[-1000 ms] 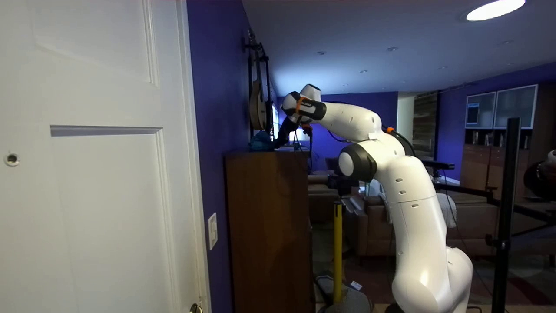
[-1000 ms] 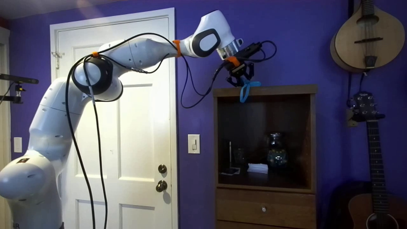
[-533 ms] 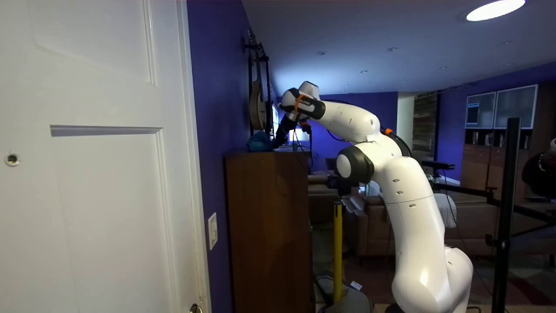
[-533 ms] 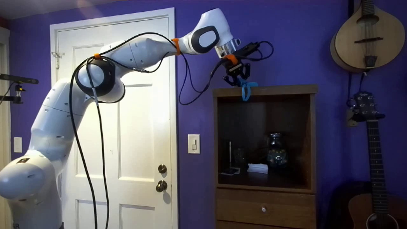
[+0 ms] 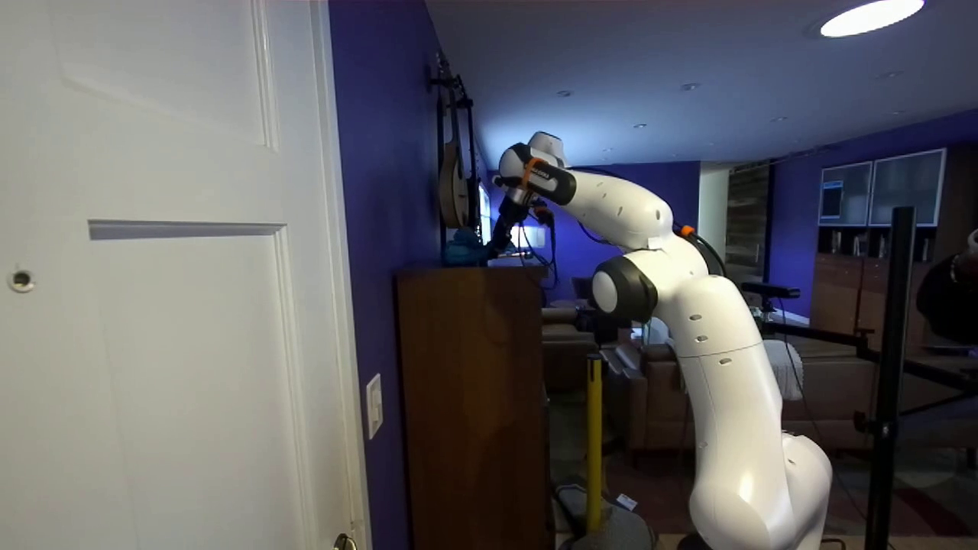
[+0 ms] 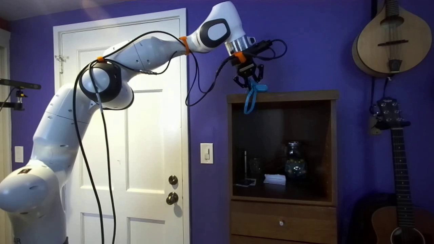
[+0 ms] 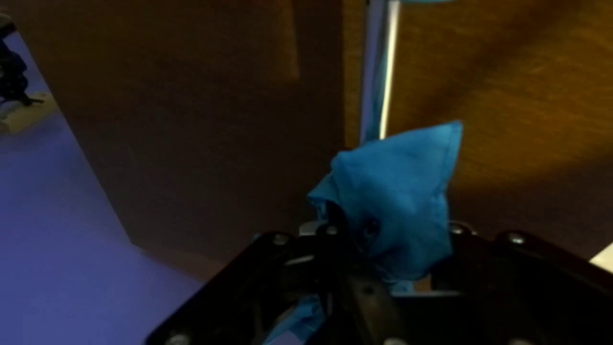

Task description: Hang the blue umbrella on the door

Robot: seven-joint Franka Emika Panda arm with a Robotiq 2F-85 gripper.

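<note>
Hand [image 6: 250,83] is clamped on the blue umbrella [image 7: 397,191]: in the wrist view its cloth bunches up between the fingers [image 7: 488,254], and a shiny shaft [image 7: 388,72] runs out past it to the top edge. Umbrella is up at the top of the brown cabinet [image 6: 305,96]. In an exterior view the canopy [image 5: 464,250] is a dark bundle just above the cabinet top, hand angled down to it; whether cloth touches wood, I can't tell from here. In an exterior view a bright blue strap loop [image 6: 248,112] dangles under the fingertips, in front of the cabinet's top edge, with a short blue tab [image 6: 260,88] beside it. Door [image 6: 145,142] is white, panelled, left of the cabinet in both exterior views, well apart from the umbrella; two metal knobs [image 6: 172,198] near its right edge. Purple wall [image 6: 322,51] with a light switch [image 6: 206,153] fills the gap between door and cabinet. Arm [image 6: 145,56] stands in front of the door in an exterior view, orange straps [image 6: 184,45] around it, wrist angled down to the cabinet top. Cabinet recess has a glass jar [image 6: 295,162] and a folded white paper [image 6: 274,179] in it, drawer [image 6: 251,217] below. Right of the cabinet, a round-bodied string instrument [image 6: 391,54] is up on the wall, guitar [image 6: 400,159] under it.
</note>
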